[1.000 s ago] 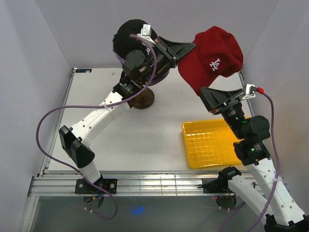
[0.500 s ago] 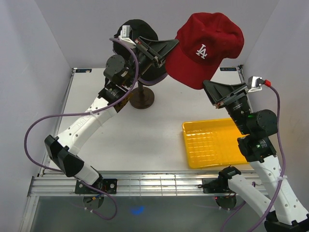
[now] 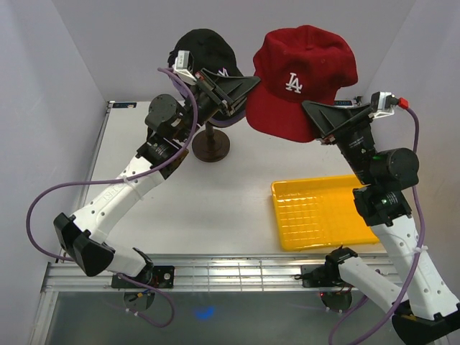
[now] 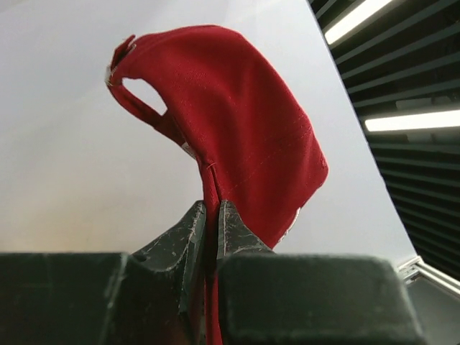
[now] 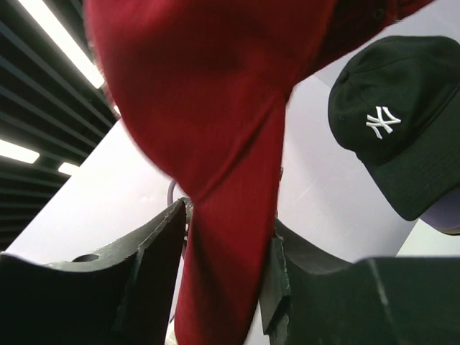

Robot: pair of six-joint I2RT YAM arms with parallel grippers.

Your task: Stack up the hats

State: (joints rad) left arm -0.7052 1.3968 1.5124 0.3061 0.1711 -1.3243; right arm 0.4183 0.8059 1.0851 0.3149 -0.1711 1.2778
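Observation:
The red LA hat (image 3: 302, 75) hangs in the air at the back, held by my left gripper. My left gripper (image 3: 251, 81) is shut on its left rim; in the left wrist view the red fabric (image 4: 230, 122) is pinched between the fingers of that gripper (image 4: 212, 214). My right gripper (image 3: 310, 109) is closing on the hat's lower edge, with a fold of red cloth (image 5: 215, 108) filling the gap of the gripper (image 5: 230, 219). To the left sits the black NY hat (image 3: 205, 49) (image 5: 395, 136) on top of the stack, a lavender hat (image 5: 447, 213) peeking out under it.
The stack rests on a dark wooden stand (image 3: 210, 147) at the back of the table. A yellow grid-bottomed tray (image 3: 323, 212) lies at the front right, below my right arm. White walls close in the left, back and right sides.
The left arm has carried the red hat left, toward the black hat. The right gripper, open a second ago, is closing on the red hat.

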